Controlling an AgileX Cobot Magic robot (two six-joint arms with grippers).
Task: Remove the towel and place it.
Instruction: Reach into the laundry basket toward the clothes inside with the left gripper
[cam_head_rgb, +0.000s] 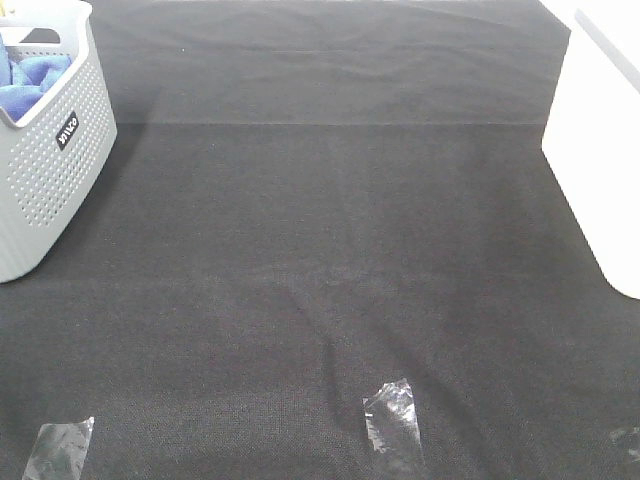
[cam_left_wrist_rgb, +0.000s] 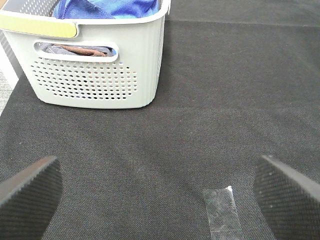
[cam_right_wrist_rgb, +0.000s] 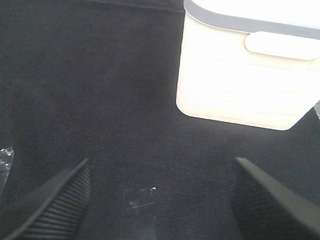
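Observation:
The royal-blue towel (cam_head_rgb: 30, 82) lies bunched inside the grey perforated basket (cam_head_rgb: 50, 170) at the far left of the table. In the left wrist view the towel (cam_left_wrist_rgb: 107, 7) shows over the basket's (cam_left_wrist_rgb: 95, 75) rim, with something brown (cam_left_wrist_rgb: 80, 50) behind the handle slot. My left gripper (cam_left_wrist_rgb: 157, 197) is open and empty, high over the black cloth, short of the basket. My right gripper (cam_right_wrist_rgb: 160, 200) is open and empty, facing the white bin. Neither gripper shows in the exterior high view.
A white bin (cam_head_rgb: 600, 140) stands at the right edge, also in the right wrist view (cam_right_wrist_rgb: 245, 70). Black cloth (cam_head_rgb: 320, 250) covers the table. Clear tape patches lie near the front edge (cam_head_rgb: 392, 425), (cam_head_rgb: 58, 450), (cam_left_wrist_rgb: 222, 212).

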